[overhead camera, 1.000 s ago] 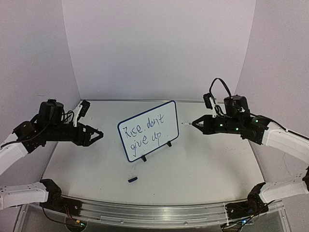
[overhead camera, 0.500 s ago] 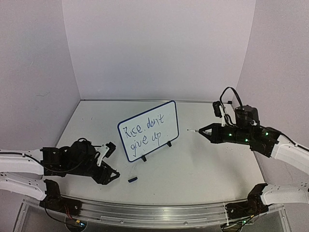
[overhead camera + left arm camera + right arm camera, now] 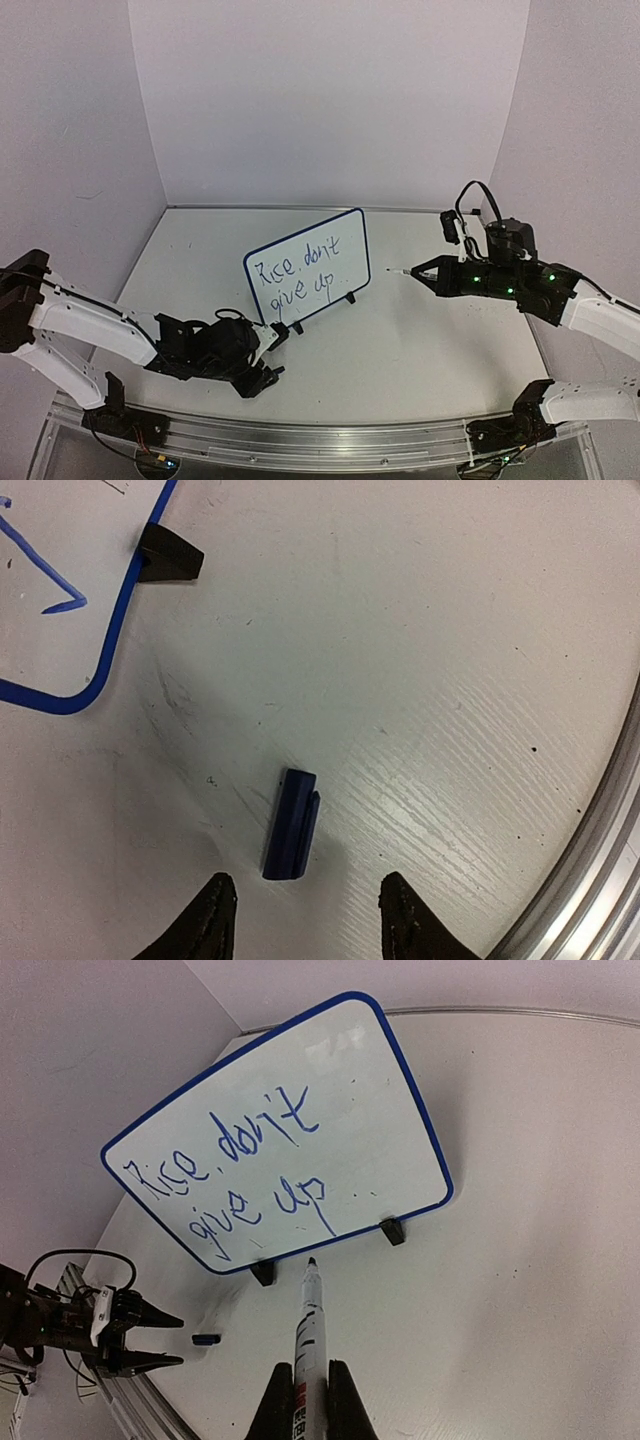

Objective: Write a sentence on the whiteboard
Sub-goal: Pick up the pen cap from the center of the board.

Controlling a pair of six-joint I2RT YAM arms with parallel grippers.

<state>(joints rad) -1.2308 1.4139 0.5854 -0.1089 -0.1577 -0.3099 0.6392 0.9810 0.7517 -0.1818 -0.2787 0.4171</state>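
Left side: left tool (image 3: pixel 262 372) low over the surface (image 3: pixel 430 340), near the front rail (image 3: pixel 330 435). Its jaws are spread, gripping nothing. In the wrist view a small blue cap (image 3: pixel 292 825) lies flat just ahead of the two fingertips, in line with the gap and touching neither.

Centre: whiteboard (image 3: pixel 348 228) stands propped on its two black clip feet (image 3: pixel 170 558), mid-surface, leaning back, face toward the arms. The sentence (image 3: pixel 300 272) fills two lines, roughly "Rise, don't give up". It reads whole, so the writing looks done.

Right side: right tool (image 3: pixel 425 272) is clenched on the marker (image 3: pixel 308 1310). The nib is bare and aimed at the board's lower edge, but apart from it, in the air.

Left to do, as I judge it: pick up the cap and close the marker, perhaps set it down. A full stop may be missing; a few faint dots after "up" are too small to tell.

In the way: the board's near foot and blue corner sit close to the left tool, and a wide sweep could nudge the board. The rail curves close on the other side. The cap lies flat, offering little to grip.
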